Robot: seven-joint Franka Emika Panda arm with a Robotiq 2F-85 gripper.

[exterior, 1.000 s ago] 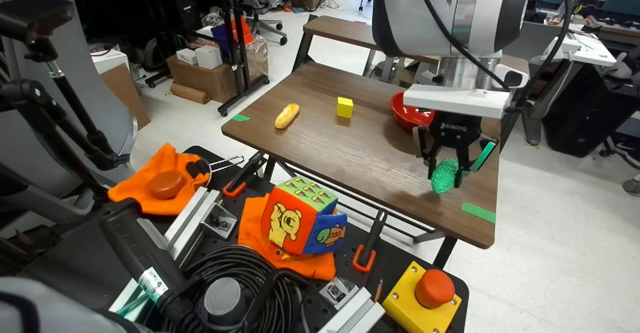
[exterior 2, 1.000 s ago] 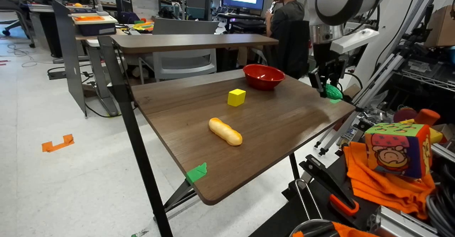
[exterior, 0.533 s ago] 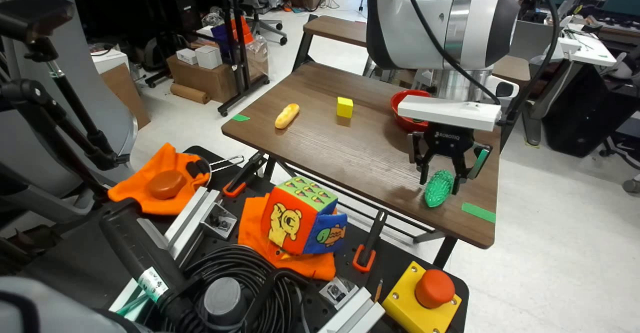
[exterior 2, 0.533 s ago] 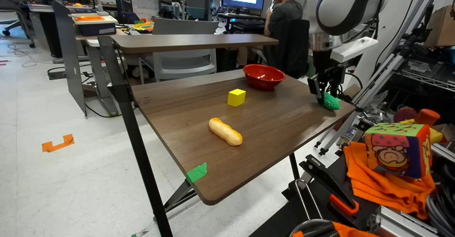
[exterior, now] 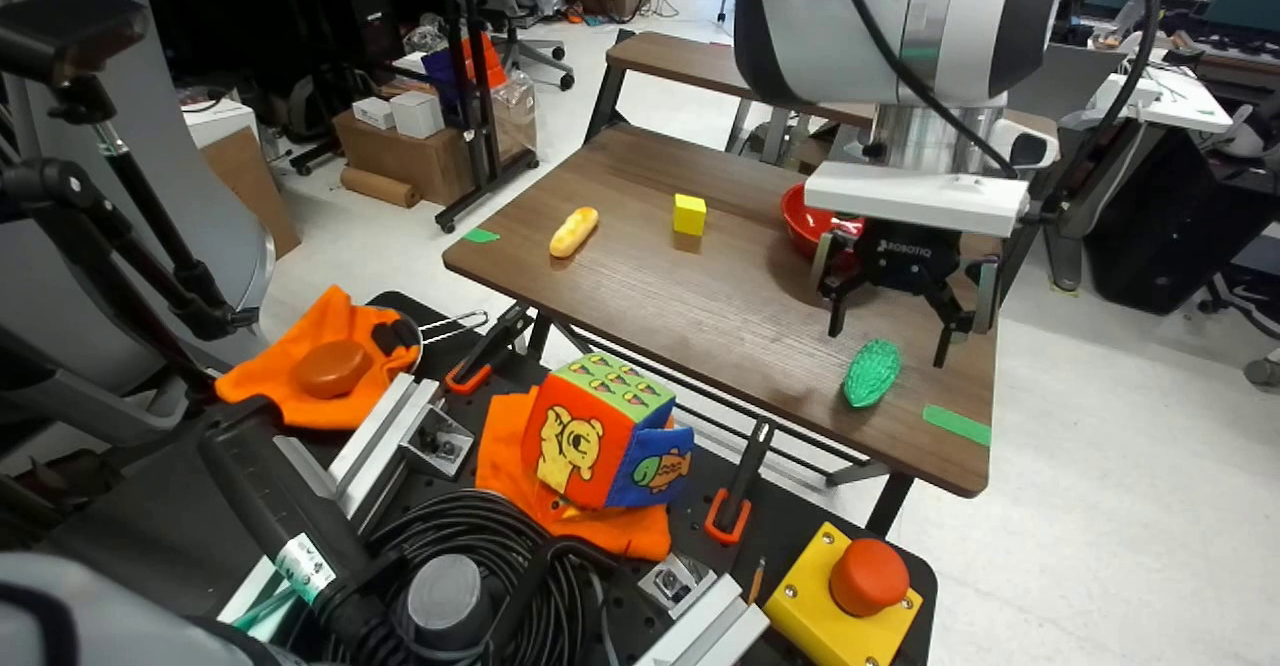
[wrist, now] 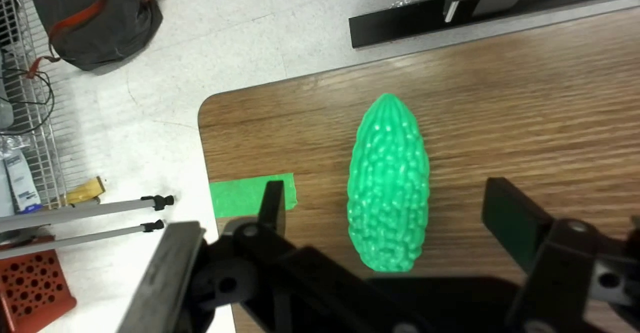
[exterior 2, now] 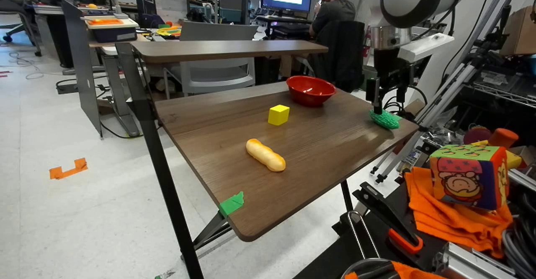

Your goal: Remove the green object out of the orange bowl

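The green object, a bumpy oblong, lies on the brown table near its corner, outside the bowl. My gripper stands open just above it, the fingers spread wide. In the wrist view the green object shows between the two fingers, with a gap on either side. A fingertip overlaps the green object in an exterior view, though nothing grips it. The bowl, glossy red, sits at the table's far side; the gripper and wrist partly cover the bowl in an exterior view.
A yellow cube and a bread-like oblong lie farther along the table. Green tape marks the corner beside the green object, close to the table edge. A raised shelf runs behind the table.
The gripper came down with the green object between its fingers, then spread open and rose. The green object has gone from held in the air to lying on the table.
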